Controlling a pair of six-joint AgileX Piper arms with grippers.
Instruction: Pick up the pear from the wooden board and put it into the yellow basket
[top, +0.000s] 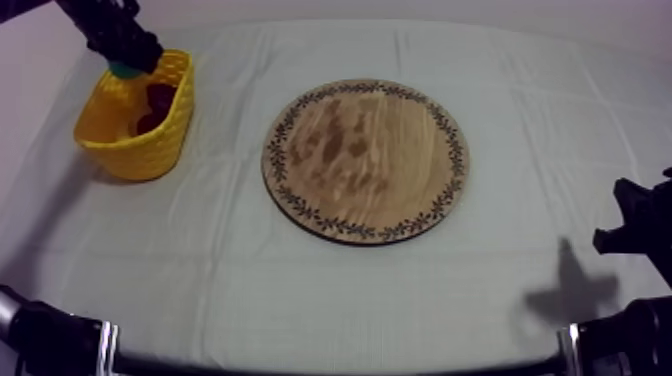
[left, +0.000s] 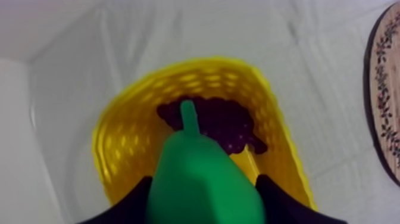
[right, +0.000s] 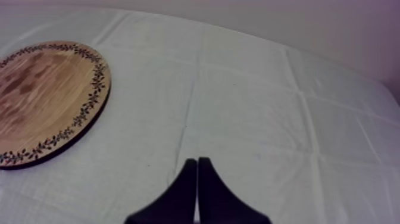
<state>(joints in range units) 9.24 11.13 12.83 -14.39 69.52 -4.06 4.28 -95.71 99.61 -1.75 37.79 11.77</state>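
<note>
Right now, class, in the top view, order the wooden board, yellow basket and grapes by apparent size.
1. wooden board, largest
2. yellow basket
3. grapes, smallest, partly hidden inside the basket

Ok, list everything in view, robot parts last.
Table cloth: one, grey-white, over the whole table.
Wooden board: one, brown with a patterned rim, mid-table.
Yellow basket: one, yellow, on the robot's left side of the table.
Grapes: one bunch, dark purple, inside the basket.
Pear: one, green, held over the basket, above the grapes.
Left fingers: two, black, shut on the pear.
Right fingers: two, black, shut together on nothing, over the cloth beside the board.
</note>
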